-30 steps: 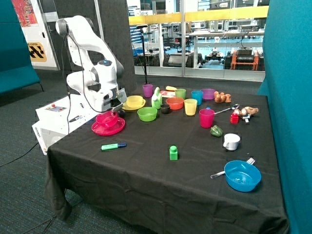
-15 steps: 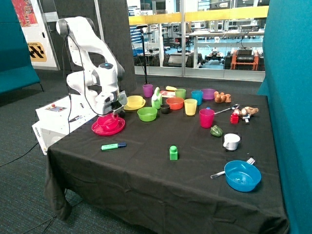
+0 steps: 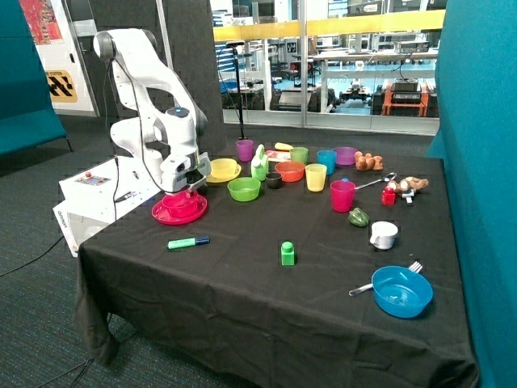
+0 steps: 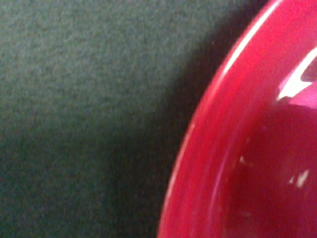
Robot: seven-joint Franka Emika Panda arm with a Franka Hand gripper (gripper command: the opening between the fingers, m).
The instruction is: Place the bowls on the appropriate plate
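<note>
The red-pink bowl [image 3: 178,200] sits in a red-pink plate [image 3: 165,216] near the table's edge by the robot base. My gripper [image 3: 191,188] is down at the bowl's rim on the side toward the yellow plate, and is opening to release it. The yellow bowl [image 3: 224,167] rests on a yellow plate [image 3: 218,179] just behind. The wrist view shows only a curved red-pink plastic surface [image 4: 247,148] close up over the black cloth [image 4: 74,99]; I cannot tell whether it is bowl or plate.
A lime-green bowl [image 3: 244,188] stands beside the yellow plate, with several cups [image 3: 316,176] and an orange bowl [image 3: 289,170] behind. A green marker [image 3: 188,242] and a green block [image 3: 287,253] lie mid-table. A blue bowl [image 3: 401,291] with a fork sits at the front corner.
My gripper has come down with the red-pink bowl, from a little above the red-pink plate to resting in it.
</note>
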